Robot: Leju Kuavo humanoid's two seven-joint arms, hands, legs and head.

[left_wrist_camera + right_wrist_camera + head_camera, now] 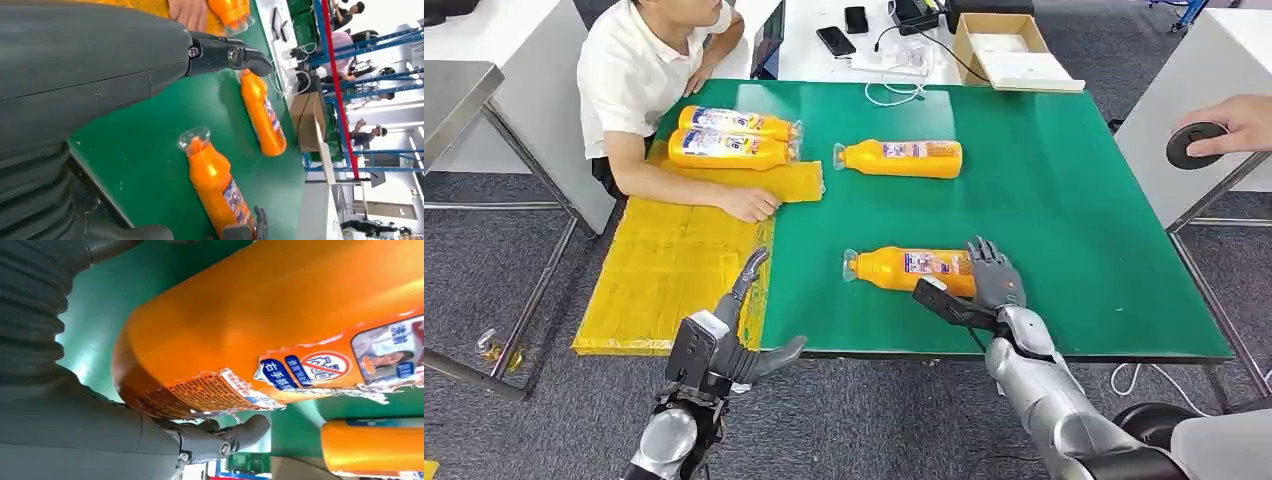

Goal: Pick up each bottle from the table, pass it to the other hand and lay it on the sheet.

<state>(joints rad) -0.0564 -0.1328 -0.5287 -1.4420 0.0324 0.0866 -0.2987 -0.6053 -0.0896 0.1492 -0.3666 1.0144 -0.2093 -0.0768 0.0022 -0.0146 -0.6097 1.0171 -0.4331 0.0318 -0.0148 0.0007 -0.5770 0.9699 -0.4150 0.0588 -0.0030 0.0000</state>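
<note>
On your green table (pixel 1064 200), the near bottle (pixel 914 270) lies crosswise, cap left, right hand (pixel 996 285) cupping its base, left hand (pixel 734 335) spread empty.

green table (pixel 1064 220): we see two orange bottles lying on it, near (pixel 902 268) and far (pixel 904 158); yellow sheet (pixel 664 270) at its edge bears two more (pixel 729 140).

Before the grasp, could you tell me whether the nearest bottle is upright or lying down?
Lying down: the bottle rests lengthwise on the table.
</note>
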